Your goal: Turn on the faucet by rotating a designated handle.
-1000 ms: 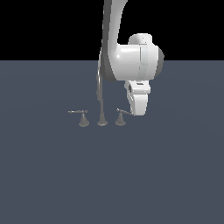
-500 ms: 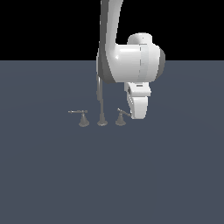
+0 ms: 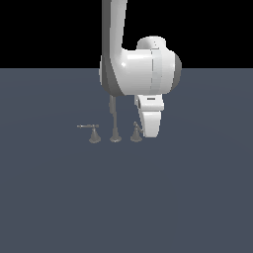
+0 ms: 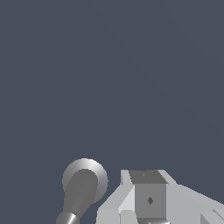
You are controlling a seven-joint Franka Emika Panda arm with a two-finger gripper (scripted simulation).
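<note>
The faucet stands mid-floor in the exterior view, its thin spout rising behind my arm. A twin handle sits on its left, bar pointing left. The designated handle is a small cone on the spout's right, with its bar half hidden by my white hand. My gripper hangs low, right beside that handle on the exterior view's right. In the wrist view the designated handle shows from above as a round base with a short bar, close beside my gripper. The fingers look pressed together, holding nothing.
A flat dark grey floor spreads around the faucet. My arm's large white link hangs above the spout and hides its top.
The arm's upper link has swung slightly toward the exterior view's left, and the hand has edged a little closer to the designated handle. That handle's bar has turned; the faucet's other parts look unmoved.
</note>
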